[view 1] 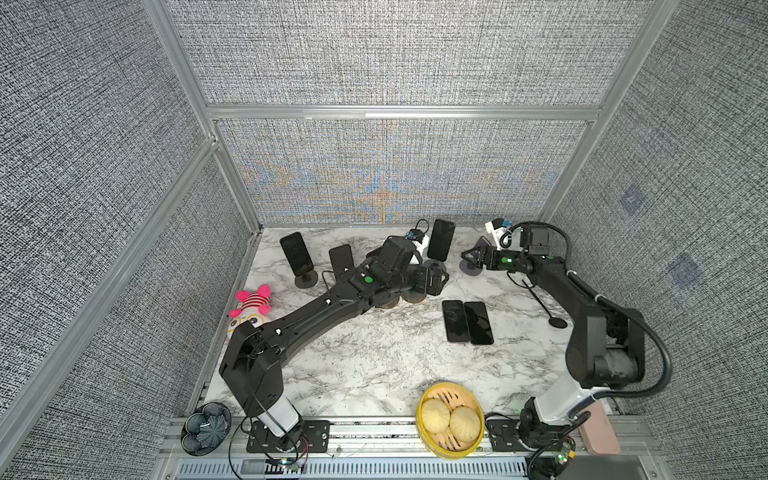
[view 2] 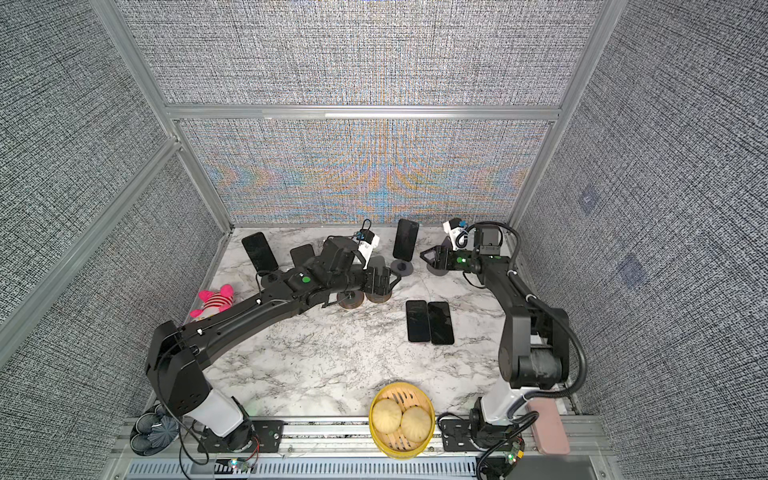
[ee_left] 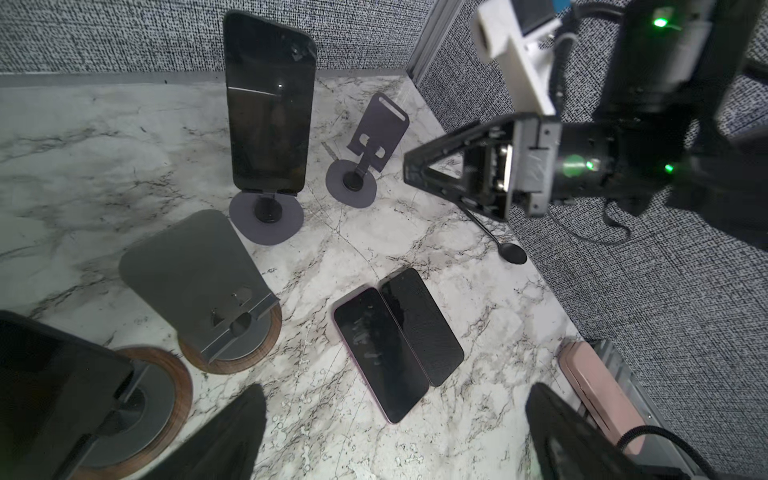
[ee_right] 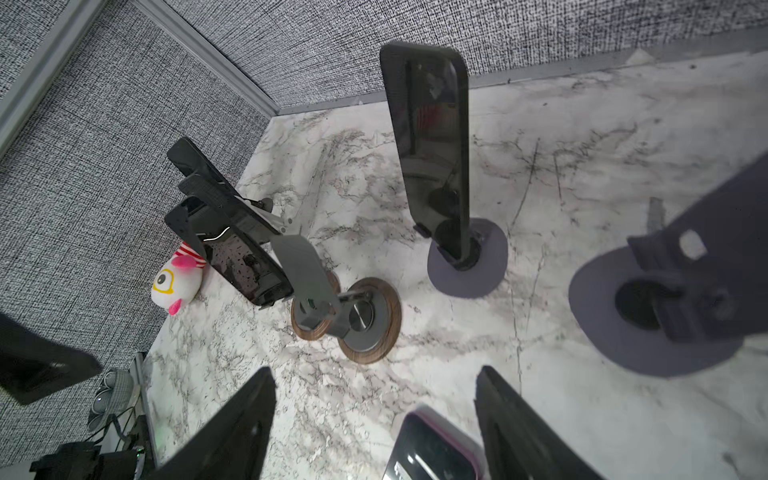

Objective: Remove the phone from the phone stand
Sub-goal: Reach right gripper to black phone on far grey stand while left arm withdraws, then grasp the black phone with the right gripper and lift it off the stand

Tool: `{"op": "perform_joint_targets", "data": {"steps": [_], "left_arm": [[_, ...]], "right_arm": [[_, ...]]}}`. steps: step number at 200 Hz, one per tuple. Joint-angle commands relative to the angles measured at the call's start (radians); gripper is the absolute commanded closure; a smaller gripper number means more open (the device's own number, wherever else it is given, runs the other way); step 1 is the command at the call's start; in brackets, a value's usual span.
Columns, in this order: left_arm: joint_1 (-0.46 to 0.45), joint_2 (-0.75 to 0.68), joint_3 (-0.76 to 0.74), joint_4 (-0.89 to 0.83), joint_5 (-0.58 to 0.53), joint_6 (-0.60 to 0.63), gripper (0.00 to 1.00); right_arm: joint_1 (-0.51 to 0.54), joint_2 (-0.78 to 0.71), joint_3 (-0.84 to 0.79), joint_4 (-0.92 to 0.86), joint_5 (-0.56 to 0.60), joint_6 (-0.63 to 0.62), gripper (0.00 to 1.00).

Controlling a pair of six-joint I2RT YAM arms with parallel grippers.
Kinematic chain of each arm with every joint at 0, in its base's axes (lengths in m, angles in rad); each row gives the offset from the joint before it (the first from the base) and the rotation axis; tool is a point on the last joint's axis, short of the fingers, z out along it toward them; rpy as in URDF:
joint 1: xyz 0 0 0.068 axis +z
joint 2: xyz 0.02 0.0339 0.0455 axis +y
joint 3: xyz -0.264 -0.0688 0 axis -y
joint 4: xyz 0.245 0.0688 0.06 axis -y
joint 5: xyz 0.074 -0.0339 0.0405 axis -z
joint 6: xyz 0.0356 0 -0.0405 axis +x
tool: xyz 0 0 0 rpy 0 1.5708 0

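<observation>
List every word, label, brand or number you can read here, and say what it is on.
No text can be read anywhere.
Upright phone: screen dark, nothing shown.
Flat phones: screens dark, only smudges.
Wall patches: faint squares, too blurred to read.

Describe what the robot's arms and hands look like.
The left arm and right arm are matte black with white base segments, a green dot near each wrist and black cables alongside. The left hand and right hand have black triangular fingers; a white camera mount sits behind each.
</observation>
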Motion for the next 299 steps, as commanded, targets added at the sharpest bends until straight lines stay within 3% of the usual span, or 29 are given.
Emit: {"op": "perform_joint_targets", "data": {"steps": [1,30,58,79,104,135,210,256,299], "left_arm": [[0.000,-0.042,-0.017,0.025,-0.021,0.066,0.01],[0.001,-0.080,-0.058,0.031,-0.021,0.087,0.01],[0.006,-0.070,-0.055,0.002,-0.025,0.075,0.01],[0.006,-0.065,-0.055,0.005,-0.019,0.068,0.01],[0.010,-0.054,-0.048,0.000,-0.021,0.061,0.01],[0.010,-0.025,-0.028,-0.024,-0.001,0.055,0.01],[0.012,-0.006,-0.026,-0.010,0.008,0.036,0.01],[0.012,-0.020,-0.047,0.014,-0.009,0.028,0.02],[0.012,-0.014,-0.051,0.016,-0.009,0.016,0.02]], "right_arm": [[0.000,0.084,0.067,0.099,-0.100,-0.025,0.27],[-0.002,0.225,0.202,0.093,-0.184,0.019,0.37],[-0.008,0.286,0.232,0.191,-0.179,0.069,0.51],[-0.010,0.336,0.275,0.209,-0.187,0.095,0.51],[-0.005,0.376,0.306,0.257,-0.198,0.134,0.41],[-0.003,0.417,0.334,0.309,-0.217,0.178,0.41],[0.012,0.465,0.383,0.341,-0.215,0.208,0.55],[0.023,0.493,0.402,0.374,-0.219,0.232,0.56],[0.036,0.493,0.392,0.417,-0.210,0.255,0.67]]}}
